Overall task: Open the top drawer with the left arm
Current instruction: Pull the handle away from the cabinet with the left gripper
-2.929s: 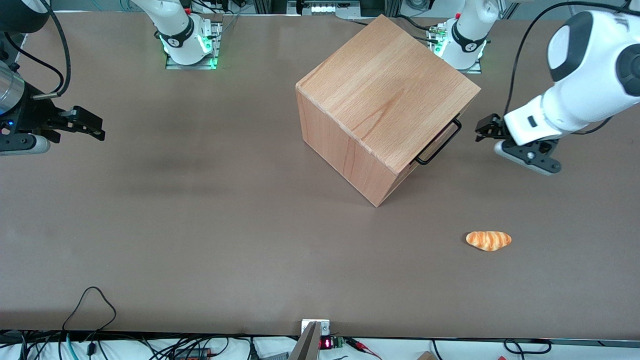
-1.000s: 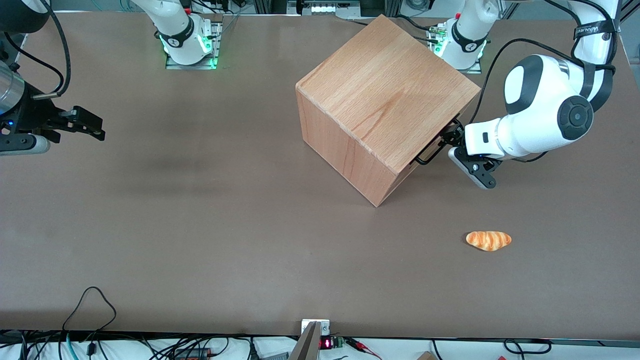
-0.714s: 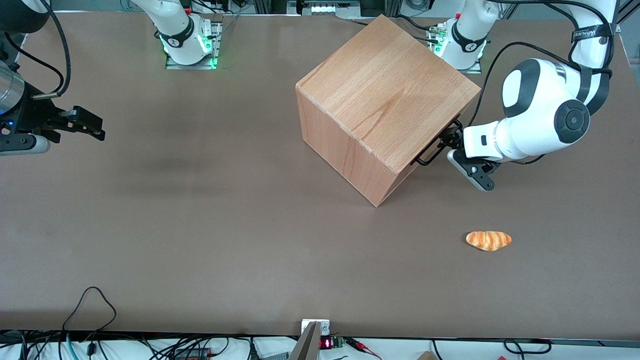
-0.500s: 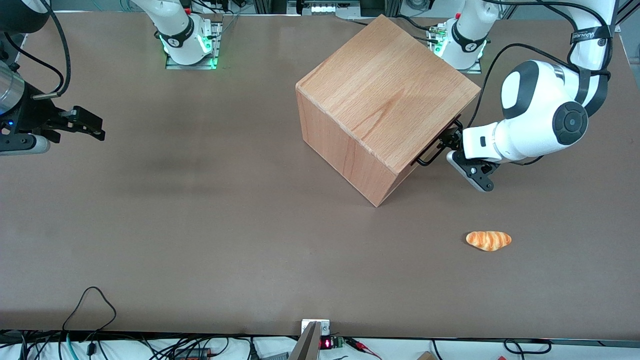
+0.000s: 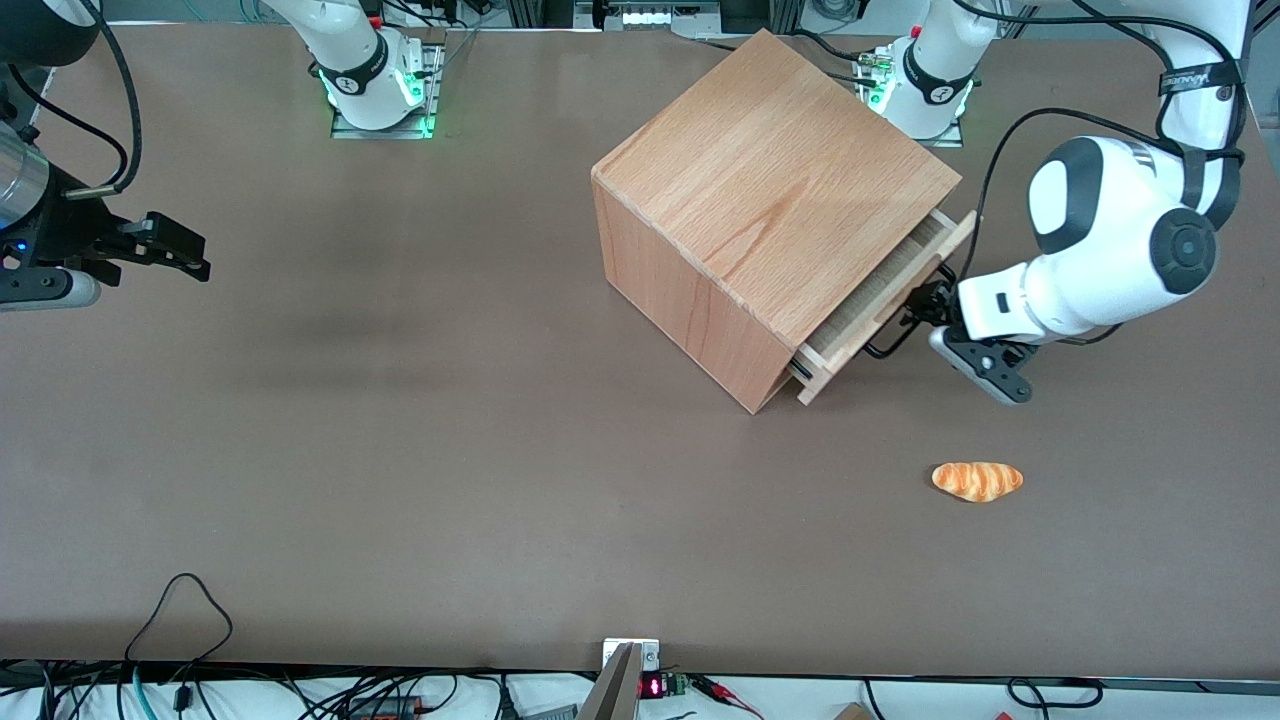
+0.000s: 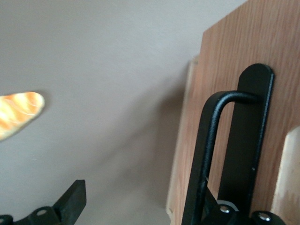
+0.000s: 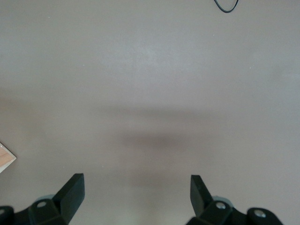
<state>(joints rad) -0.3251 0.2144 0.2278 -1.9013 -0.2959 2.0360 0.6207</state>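
The wooden cube cabinet (image 5: 770, 190) stands toward the working arm's end of the table. Its top drawer (image 5: 880, 300) is pulled partly out, with the inside showing under the cabinet top. The white left arm (image 5: 1110, 250) is in front of the drawer. Its black gripper (image 5: 925, 308) is at the black wire handle (image 5: 893, 338). In the left wrist view the gripper (image 6: 145, 211) is open, the handle (image 6: 206, 154) runs by one finger in front of the drawer's wood (image 6: 281, 56), and the other finger (image 6: 72, 201) hangs free over the table.
An orange toy bread (image 5: 977, 480) lies on the brown table (image 5: 400, 450), nearer the front camera than the gripper; it also shows in the left wrist view (image 6: 18, 112). The arm bases (image 5: 930, 80) stand at the table's edge farthest from the camera.
The left arm came in to the handle, then drew back away from the cabinet. The top drawer, shut before, has slid partly out with the gripper.
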